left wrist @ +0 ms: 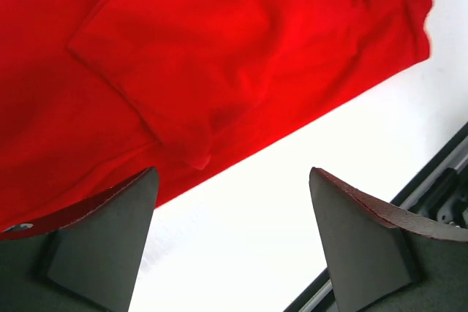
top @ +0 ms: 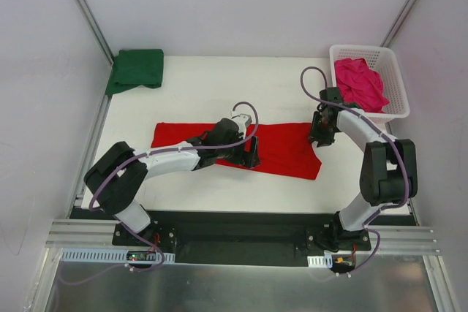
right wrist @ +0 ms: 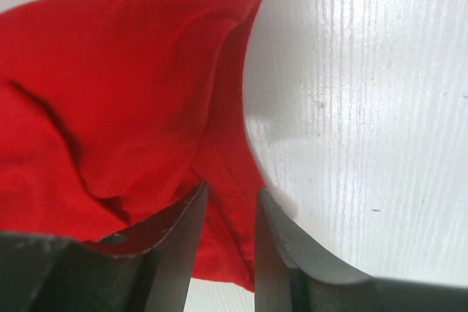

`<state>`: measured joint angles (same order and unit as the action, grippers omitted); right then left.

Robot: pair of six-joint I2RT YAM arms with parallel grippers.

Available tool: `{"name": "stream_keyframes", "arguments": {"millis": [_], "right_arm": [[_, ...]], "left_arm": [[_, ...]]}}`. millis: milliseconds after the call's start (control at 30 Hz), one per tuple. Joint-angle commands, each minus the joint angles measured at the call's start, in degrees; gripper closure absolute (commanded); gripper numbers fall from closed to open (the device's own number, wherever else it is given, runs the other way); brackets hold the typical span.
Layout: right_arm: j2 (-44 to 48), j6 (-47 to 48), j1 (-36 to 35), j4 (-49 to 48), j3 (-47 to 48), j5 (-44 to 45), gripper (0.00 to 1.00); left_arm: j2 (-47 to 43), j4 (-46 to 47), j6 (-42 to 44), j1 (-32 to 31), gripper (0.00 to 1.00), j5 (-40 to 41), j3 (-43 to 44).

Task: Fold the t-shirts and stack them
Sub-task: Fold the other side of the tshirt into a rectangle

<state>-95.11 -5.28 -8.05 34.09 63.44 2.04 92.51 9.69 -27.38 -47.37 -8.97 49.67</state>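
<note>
**Top view.** The red shirt (top: 285, 151) lies across the middle of the table (top: 219, 93) as a long, narrow band, apparently folded lengthwise. The left gripper (top: 250, 157) sits at the near edge of the band, about midway along it. The right gripper (top: 319, 139) sits at the band's right end. The green shirt (top: 136, 69) lies folded at the far left corner, well apart. The pink shirt (top: 360, 84) lies bunched in the basket (top: 362, 48) at the far right corner. Judged step: folding the red shirt, between two folds.

**Left wrist view.** The left gripper (left wrist: 232, 180) has its jaws wide apart with nothing between them, only bare table. The edge of the red shirt (left wrist: 219, 49) runs just beyond the fingertips, showing a layered fold.

**Right wrist view.** The right gripper (right wrist: 231, 191) has its jaws a little apart. The corner of the red shirt (right wrist: 110, 93) lies beneath them and appears unclamped, with rumpled ridges.

**Next move.** Probably a crosswise fold: take one end of the band at both corners and carry it over the other end.

**Obstructions.** Nothing lies on the band except the arms themselves. The basket stands near the right arm's elbow.
</note>
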Motion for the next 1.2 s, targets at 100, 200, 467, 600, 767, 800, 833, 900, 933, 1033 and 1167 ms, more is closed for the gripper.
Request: {"name": "stream_keyframes", "arguments": {"millis": [100, 200, 467, 600, 767, 800, 833, 900, 933, 1033, 1167], "right_arm": [[9.0, -0.7, -2.8, 1.5, 0.3, -1.4, 0.64], [11.2, -1.2, -4.2, 0.4, -1.6, -5.2, 0.64], [11.5, -1.9, -9.1, -5.8, -7.6, -6.6, 0.64], [10.1, -2.7, -9.2, -7.7, -8.9, -7.7, 0.65], [7.7, -3.1, -9.2, -10.3, -9.6, -9.8, 0.65], [7.5, -3.2, -9.3, -10.6, -9.6, -10.0, 0.65], [7.2, -3.2, -9.2, -10.8, -9.6, -10.1, 0.65], [7.0, -3.2, -9.3, -11.0, -9.5, -10.3, 0.65], [6.9, -3.2, -9.3, -11.0, -9.5, -10.4, 0.65], [6.5, -3.2, -9.3, -11.0, -9.4, -10.9, 0.65], [6.4, -3.2, -9.3, -10.9, -9.7, -11.4, 0.65]], "left_arm": [[-6.1, -1.5, -0.3, -0.7, 0.14, 0.4, -0.4], [-5.9, -1.6, 0.2, -0.7, 0.14, 1.1, 0.2], [-2.7, -1.7, 1.3, -0.7, 0.15, 1.4, 1.8], [-2.4, -1.6, 1.0, -0.7, 0.15, 2.1, 0.7], [-2.2, -1.4, 1.4, -0.7, 0.27, 3.0, -0.7], [-2.2, -1.4, 1.4, -0.7, 0.31, 3.4, -0.8], [-2.2, -1.3, 1.4, -0.7, 0.34, 3.5, -0.8], [-2.1, -1.2, 1.3, -0.7, 0.41, 3.7, -1.0], [-1.6, -1.0, 1.3, -0.7, 0.41, 3.6, -0.9], [-0.8, -0.9, 1.2, -0.7, 0.42, 3.1, -0.5], [-0.1, -0.5, 0.9, -0.7, 0.42, 3.0, -0.4]]}}
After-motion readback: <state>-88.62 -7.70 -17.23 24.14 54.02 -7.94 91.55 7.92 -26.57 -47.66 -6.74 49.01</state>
